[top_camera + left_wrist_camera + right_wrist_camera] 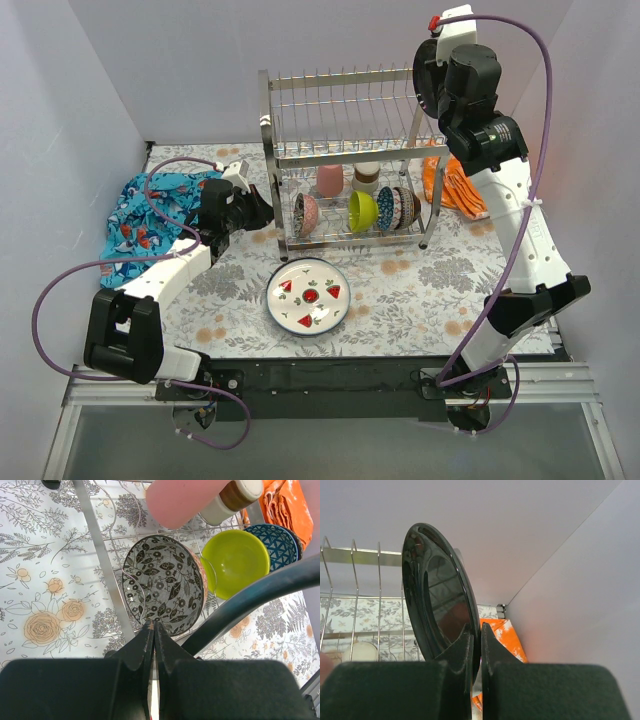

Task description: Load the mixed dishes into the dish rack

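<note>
Floral-print worktop (440,290) carries everything. Two-tier chrome wire dish rack (345,160) stands at the back centre, slotted upper shelf bare, lower tier part loaded.

Right arm is raised high over the rack's right end. Right fingers (472,632) are clenched on the lower rim of the glossy black round plate (432,590), which is held on edge in the air, above and just beside the upper shelf wires, not yet in a slot.

White dark-blue-rimmed plate with red fruit marks (309,293) lies flat on the worktop just in front of the rack, untouched.

Lower tier, left to right: black-and-white leaf-patterned bowl (165,582) on edge, lime green bowl (240,562), dark blue patterned bowl (277,540). Pink cup (185,497) sits behind them.

Left fingers (151,630) are pressed together with nothing between them, low at the rack's left end, tips right by the patterned bowl's rim; can't tell if touching.

Handling, my guess: black plate is stiff, smooth, likely slippery and breakable. The rim pinch is thin, so it could swing or slide. Keep it vertical, line the edge up between two wires, lower slowly, and let go only once seated. The white plate lies flat, so there's little to pinch; take its raised rim at one side.
</note>
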